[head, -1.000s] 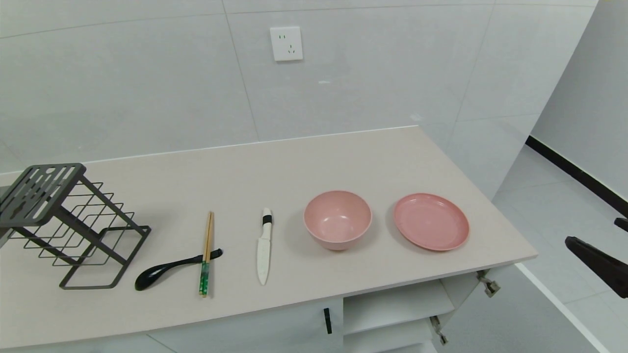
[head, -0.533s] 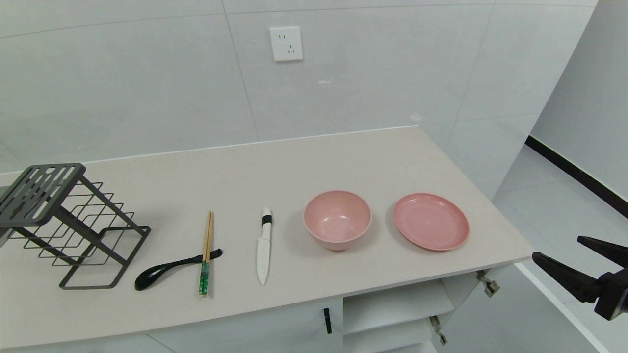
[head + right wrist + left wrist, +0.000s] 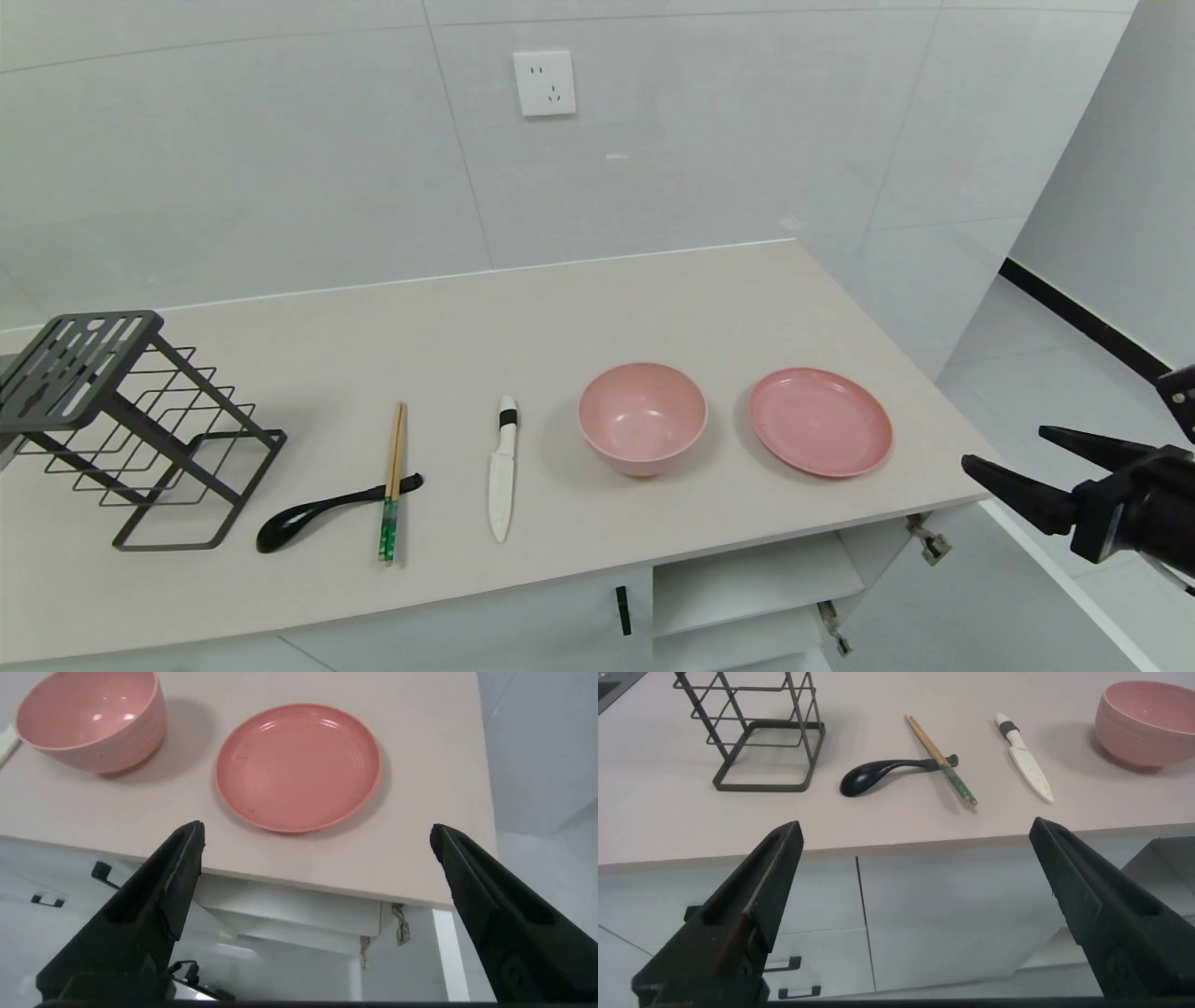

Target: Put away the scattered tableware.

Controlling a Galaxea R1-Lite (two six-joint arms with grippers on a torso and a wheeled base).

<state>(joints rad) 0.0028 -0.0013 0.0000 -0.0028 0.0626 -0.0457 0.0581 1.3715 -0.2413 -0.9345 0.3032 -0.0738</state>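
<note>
Right gripper (image 3: 1005, 448), spread wide and empty, hangs off the counter's (image 3: 938, 467) right edge, apparently near the plate (image 3: 820, 421).

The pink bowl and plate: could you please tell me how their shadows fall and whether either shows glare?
Head view: the round pink bowl and flat pink plate cast a soft shadow leftward on the beige countertop. Right wrist view: faint glints inside the bowl; the plate shows small glints on its rim.

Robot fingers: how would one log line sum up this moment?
right fingers: open, right of counter | pink plate: on counter, untouched | left fingers: open
</note>
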